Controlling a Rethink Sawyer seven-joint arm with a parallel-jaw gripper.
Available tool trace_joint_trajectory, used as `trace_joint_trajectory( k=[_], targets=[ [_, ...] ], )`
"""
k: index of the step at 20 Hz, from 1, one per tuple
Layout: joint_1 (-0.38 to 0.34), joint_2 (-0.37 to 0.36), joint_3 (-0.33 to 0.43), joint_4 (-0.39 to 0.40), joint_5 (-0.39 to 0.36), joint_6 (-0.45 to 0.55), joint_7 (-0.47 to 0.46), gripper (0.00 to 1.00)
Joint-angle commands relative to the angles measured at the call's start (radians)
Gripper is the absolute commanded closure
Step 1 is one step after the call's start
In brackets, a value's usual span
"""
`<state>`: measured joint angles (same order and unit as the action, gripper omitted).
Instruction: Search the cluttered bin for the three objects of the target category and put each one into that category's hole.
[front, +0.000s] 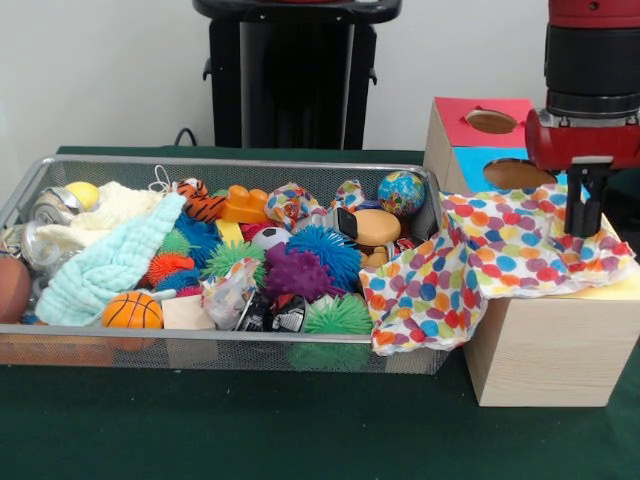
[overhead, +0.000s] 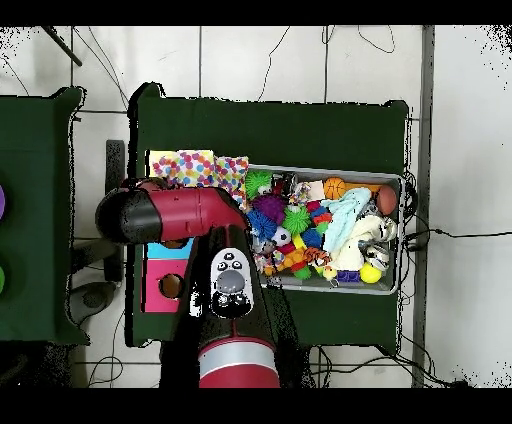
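A white cloth with coloured dots (front: 470, 260) lies spread over the yellow-topped wooden box (front: 545, 350) and hangs over the right rim of the wire mesh bin (front: 200, 161). It covers the box's hole. My gripper (front: 583, 228) stands upright on the cloth's far right part, over the box top, and looks shut on the fabric. In the overhead view the cloth (overhead: 195, 166) lies left of the bin (overhead: 322, 170), and the red arm (overhead: 170, 215) hides the gripper. Two dotted bundles (front: 288, 203) (front: 350, 192) at the bin's back may be the same fabric.
The blue-topped box (front: 470, 160) and the red-topped box (front: 455, 120) stand behind the yellow one, holes uncovered. The bin holds a mint-green towel (front: 110, 265), a cream knitted cloth (front: 115, 205), spiky balls, a small basketball (front: 132, 310) and a globe ball (front: 402, 192).
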<state>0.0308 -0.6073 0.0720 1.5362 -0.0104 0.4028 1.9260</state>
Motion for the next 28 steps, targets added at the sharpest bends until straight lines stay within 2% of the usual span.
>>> trace_joint_trajectory(
  k=[1, 7, 15, 24, 28],
  targets=[
    [-0.045, 0.056, 0.073, -0.069, 0.000, 0.140, 0.018, 1.00],
    [-0.095, 0.075, 0.099, -0.061, -0.028, 0.105, -0.028, 1.00],
    [-0.134, 0.114, 0.128, -0.054, -0.048, 0.071, -0.035, 1.00],
    [-0.095, 0.132, 0.110, 0.019, -0.055, 0.010, 0.040, 1.00],
    [-0.100, 0.147, 0.126, 0.038, -0.054, -0.018, 0.043, 1.00]
  ],
)
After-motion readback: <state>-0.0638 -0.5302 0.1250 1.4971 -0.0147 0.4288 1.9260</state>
